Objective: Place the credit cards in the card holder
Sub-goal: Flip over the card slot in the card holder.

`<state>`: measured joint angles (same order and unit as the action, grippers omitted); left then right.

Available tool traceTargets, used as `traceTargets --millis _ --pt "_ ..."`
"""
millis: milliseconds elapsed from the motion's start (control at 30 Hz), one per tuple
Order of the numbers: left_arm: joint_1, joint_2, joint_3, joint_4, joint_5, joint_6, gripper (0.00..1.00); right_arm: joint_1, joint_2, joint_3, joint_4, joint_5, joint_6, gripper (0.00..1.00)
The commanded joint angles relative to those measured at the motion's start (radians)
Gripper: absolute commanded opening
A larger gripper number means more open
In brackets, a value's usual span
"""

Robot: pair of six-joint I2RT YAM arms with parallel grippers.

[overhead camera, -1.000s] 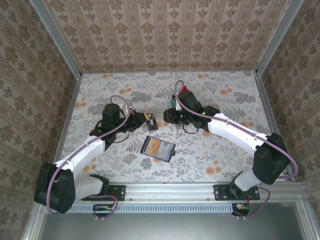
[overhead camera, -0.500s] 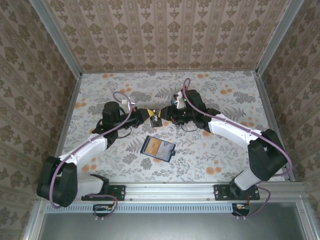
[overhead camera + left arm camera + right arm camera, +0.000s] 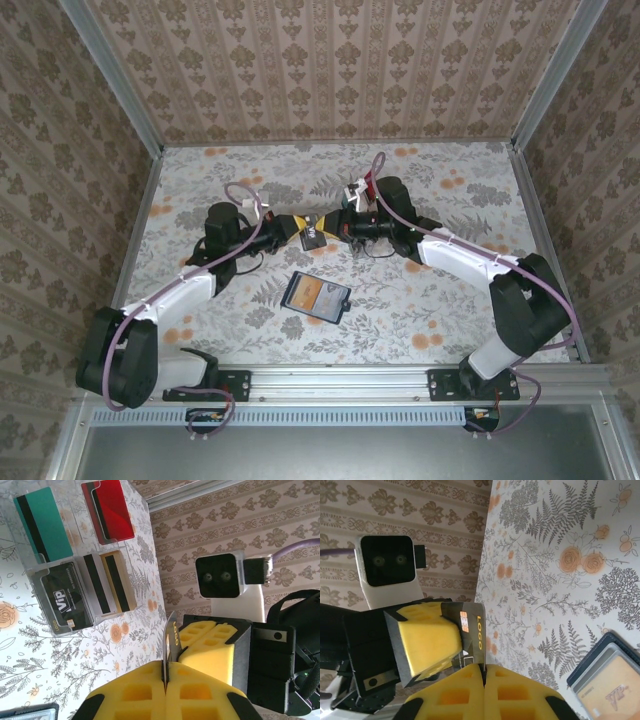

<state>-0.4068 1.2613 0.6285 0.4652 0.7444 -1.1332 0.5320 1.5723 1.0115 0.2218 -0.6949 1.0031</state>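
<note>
We see a floral tabletop within wallpapered walls; above it, left gripper and right gripper both pinch one card near the holder.

My left pads and right pads yellow. Dark card, orange LOGO print. Teal card, red card, black VIP card, tan card, 1 maybe white-grey card. Card holder navy. Tablecloth pale, grey ferns, orange roses.

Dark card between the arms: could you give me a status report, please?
Handover pinch: left gripper and right gripper both shut on the dark card, off the table. Open card holder nearby, untouched.
</note>
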Motion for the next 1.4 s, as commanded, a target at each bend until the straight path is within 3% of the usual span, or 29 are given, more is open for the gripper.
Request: traceTargets --millis 0,133,233,300,367,600,967,1167,1367 --pt "-0.001 -0.009 0.006 -0.007 -0.001 0.010 0.08 0.002 -0.032 -0.024 0.001 -0.032 0.000 0.01" --pt "0.000 -0.025 0.036 -0.242 -0.064 0.118 0.47 0.003 -0.079 -0.040 -0.138 0.066 -0.051 0.00" --pt "0.000 -0.065 0.040 -0.450 -0.192 0.199 0.66 0.049 -0.132 -0.027 -0.405 0.298 -0.152 0.00" --pt "-0.001 -0.088 0.030 -0.532 -0.251 0.251 0.72 0.126 -0.149 -0.014 -0.551 0.511 -0.185 0.00" --pt "-0.001 -0.095 0.031 -0.600 -0.294 0.285 0.77 0.188 -0.141 -0.020 -0.605 0.614 -0.166 0.00" --pt "-0.032 -0.037 0.039 -0.708 -0.350 0.390 0.79 0.336 -0.113 -0.088 -0.609 0.782 -0.020 0.00" --pt "-0.124 0.112 0.052 -0.707 -0.369 0.450 0.79 0.341 -0.149 -0.199 -0.660 0.847 0.063 0.00" --pt "-0.159 0.183 0.063 -0.714 -0.402 0.471 0.78 0.333 -0.162 -0.267 -0.496 0.790 0.126 0.00" --pt "-0.180 0.193 0.055 -0.736 -0.453 0.495 0.79 0.334 -0.232 -0.309 -0.455 0.838 0.179 0.00"
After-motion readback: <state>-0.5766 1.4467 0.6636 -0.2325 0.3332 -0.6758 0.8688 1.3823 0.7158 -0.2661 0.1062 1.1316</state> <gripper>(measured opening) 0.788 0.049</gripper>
